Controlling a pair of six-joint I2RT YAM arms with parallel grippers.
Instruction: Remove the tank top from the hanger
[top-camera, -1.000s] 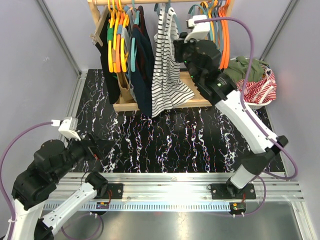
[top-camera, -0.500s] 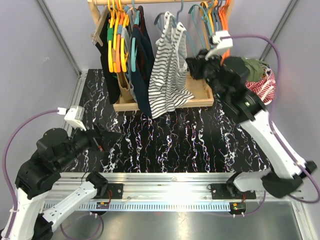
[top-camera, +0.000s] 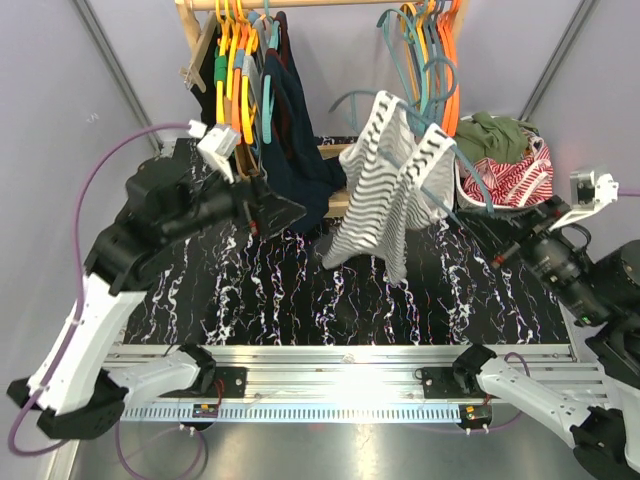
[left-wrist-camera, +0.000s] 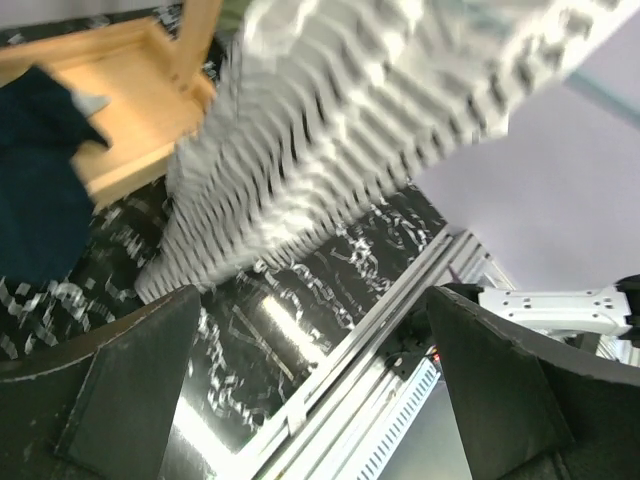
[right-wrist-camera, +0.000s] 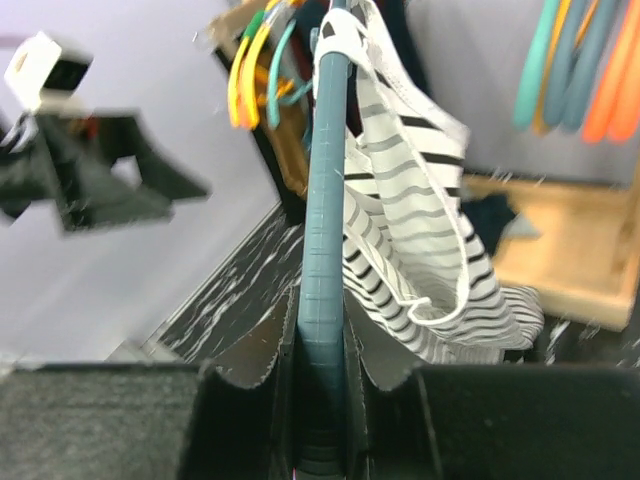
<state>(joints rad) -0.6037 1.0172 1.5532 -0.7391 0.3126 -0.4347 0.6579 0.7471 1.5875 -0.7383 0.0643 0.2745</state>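
While the right claw (right-wrist-camera: 322, 372) clenches on the teal hanger (right-wrist-camera: 322, 250), carrying the striped tank top (top-camera: 385, 195) above the worktop (top-camera: 250, 290), the left claw (top-camera: 280, 212) hangs released near the fabric; a hasty pull could snag a strap and wrench the hanger loose.

Pairs white link shells (top-camera: 85, 325) with black joint housings (top-camera: 165, 205); trails purple cables (top-camera: 113, 158) to white wrist camera boxes (top-camera: 216, 141); ends in black fingers (left-wrist-camera: 130, 380).

no writing, label, brand, number or sign is legible on anything in view.
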